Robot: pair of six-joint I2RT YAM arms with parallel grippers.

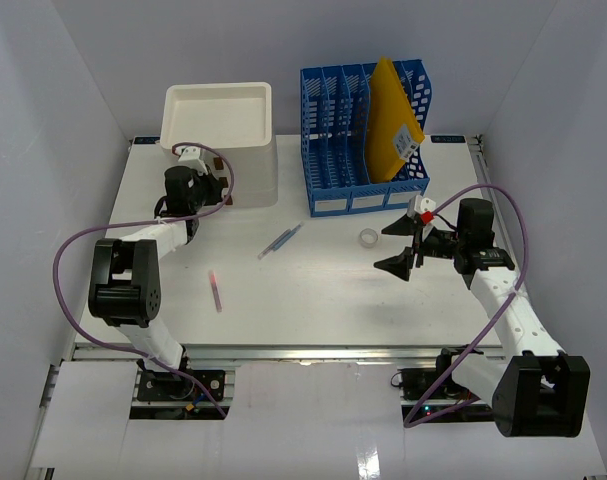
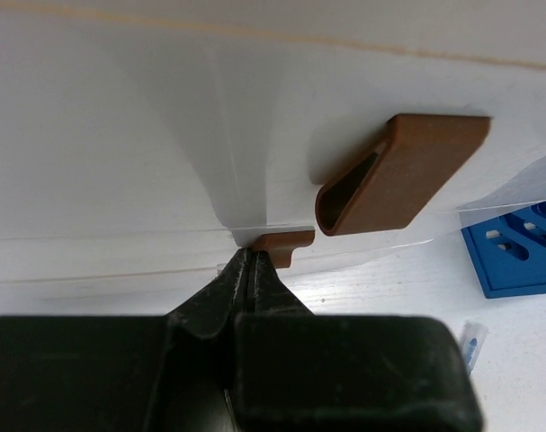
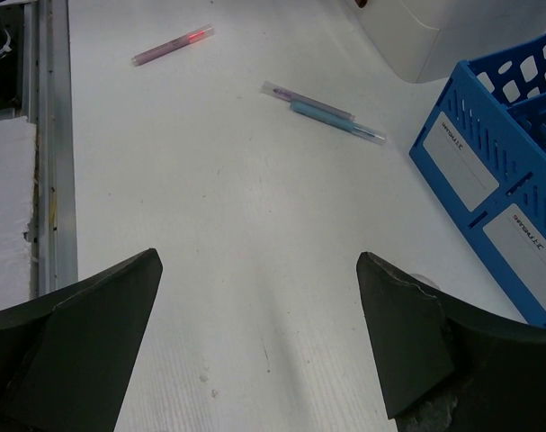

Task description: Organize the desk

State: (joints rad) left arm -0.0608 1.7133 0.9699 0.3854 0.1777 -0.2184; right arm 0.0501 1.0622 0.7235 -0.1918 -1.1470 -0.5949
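Note:
The white desk (image 1: 313,300) holds a red pen (image 1: 215,291), a purple and a teal pen lying together (image 1: 281,241), and a small clear tape roll (image 1: 367,237). My left gripper (image 1: 205,186) is at the front of the white drawer box (image 1: 223,135). In the left wrist view it (image 2: 247,256) is shut, tips touching the lower brown drawer handle (image 2: 286,243); a larger brown handle (image 2: 398,171) is above right. My right gripper (image 1: 403,246) is open and empty above the desk (image 3: 255,180), near the tape roll. The pens (image 3: 322,112) and red pen (image 3: 172,45) lie ahead of it.
A blue file rack (image 1: 365,140) with a yellow envelope (image 1: 393,120) stands at the back centre; it shows in the right wrist view (image 3: 497,171). The silver front rail (image 1: 313,350) runs along the near edge. Walls enclose the left, right and back.

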